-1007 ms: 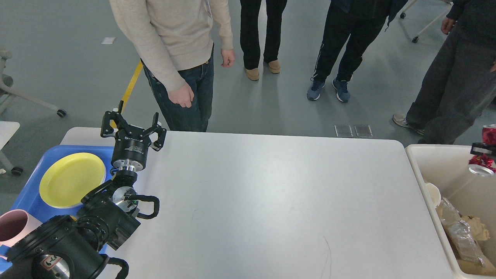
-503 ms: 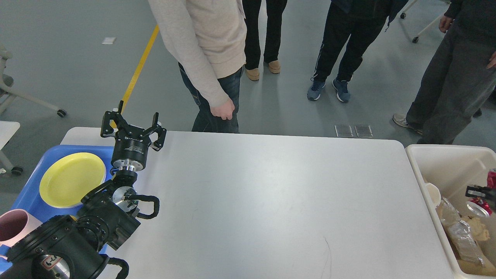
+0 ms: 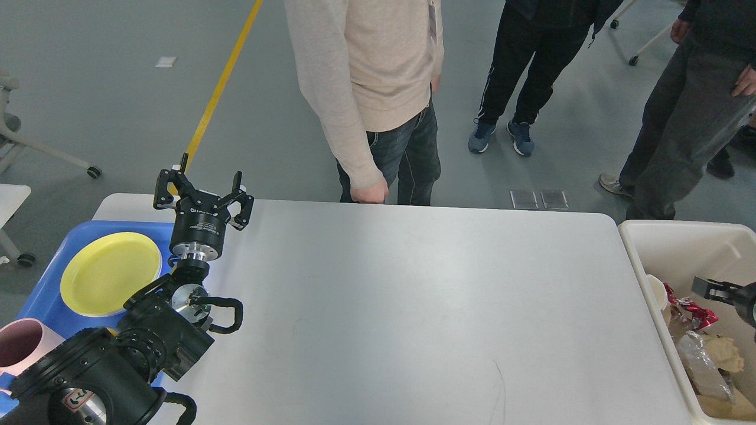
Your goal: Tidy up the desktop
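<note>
The desktop (image 3: 413, 307) is a large white-grey tabletop with faint scuff marks, and nothing lies on its middle. My left gripper (image 3: 201, 188) is held level over the desktop's far left corner, open and holding nothing. My right gripper (image 3: 717, 289) shows only partly at the right edge, low inside the cream bin (image 3: 649, 236). Its fingers cannot be told apart. A crumpled red can (image 3: 692, 310) lies in the bin just left of and below it.
A blue tray (image 3: 41, 295) at the left holds a yellow plate (image 3: 109, 271) and a pink cup (image 3: 20, 345). The bin also holds a white cup (image 3: 657, 292) and wrappers. A person in beige (image 3: 378, 88) stands at the table's far edge, others behind.
My right gripper has dropped from above the bin down into it, and the red can now lies among the rubbish. The person in beige walked right. The left arm stayed still.
</note>
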Controlling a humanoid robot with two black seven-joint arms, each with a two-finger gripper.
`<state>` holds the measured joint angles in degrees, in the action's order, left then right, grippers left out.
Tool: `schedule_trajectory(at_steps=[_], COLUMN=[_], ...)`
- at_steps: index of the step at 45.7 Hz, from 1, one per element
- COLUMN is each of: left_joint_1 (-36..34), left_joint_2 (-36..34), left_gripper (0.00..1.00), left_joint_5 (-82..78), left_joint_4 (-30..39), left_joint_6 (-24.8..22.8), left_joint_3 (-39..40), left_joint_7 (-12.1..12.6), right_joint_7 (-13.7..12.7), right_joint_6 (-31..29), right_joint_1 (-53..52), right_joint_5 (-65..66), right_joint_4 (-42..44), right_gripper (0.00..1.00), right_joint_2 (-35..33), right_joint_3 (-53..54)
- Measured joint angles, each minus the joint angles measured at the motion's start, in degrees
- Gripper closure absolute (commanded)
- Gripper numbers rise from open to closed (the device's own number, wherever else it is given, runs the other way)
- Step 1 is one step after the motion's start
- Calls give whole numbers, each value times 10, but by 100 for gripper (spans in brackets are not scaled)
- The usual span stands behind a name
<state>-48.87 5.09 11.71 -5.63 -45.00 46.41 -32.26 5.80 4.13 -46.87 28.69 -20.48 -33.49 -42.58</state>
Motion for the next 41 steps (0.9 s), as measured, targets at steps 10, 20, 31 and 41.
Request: schedule_trajectory(at_steps=[10, 20, 31, 41], left_joint_1=[0, 0, 0, 0], left_joint_2=[0, 0, 0, -1], left_gripper=[4, 4, 4, 4], left_joint_5=[0, 1, 1, 1], left_joint_4=[0, 0, 0, 0], left_joint_6=[0, 0, 0, 0], left_joint_3=[0, 0, 0, 0], left_joint_7=[0, 0, 0, 0], right_joint_7=[1, 2, 6, 52], right_joint_6=[2, 2, -2, -5], right_joint_1=[-13, -64, -73, -36], right_joint_5=[0, 0, 0, 0], right_joint_4=[2, 16, 5, -60], right_gripper=[0, 0, 0, 0], right_joint_2=[-1, -6, 4, 36], right_joint_3=[31, 240, 575, 756])
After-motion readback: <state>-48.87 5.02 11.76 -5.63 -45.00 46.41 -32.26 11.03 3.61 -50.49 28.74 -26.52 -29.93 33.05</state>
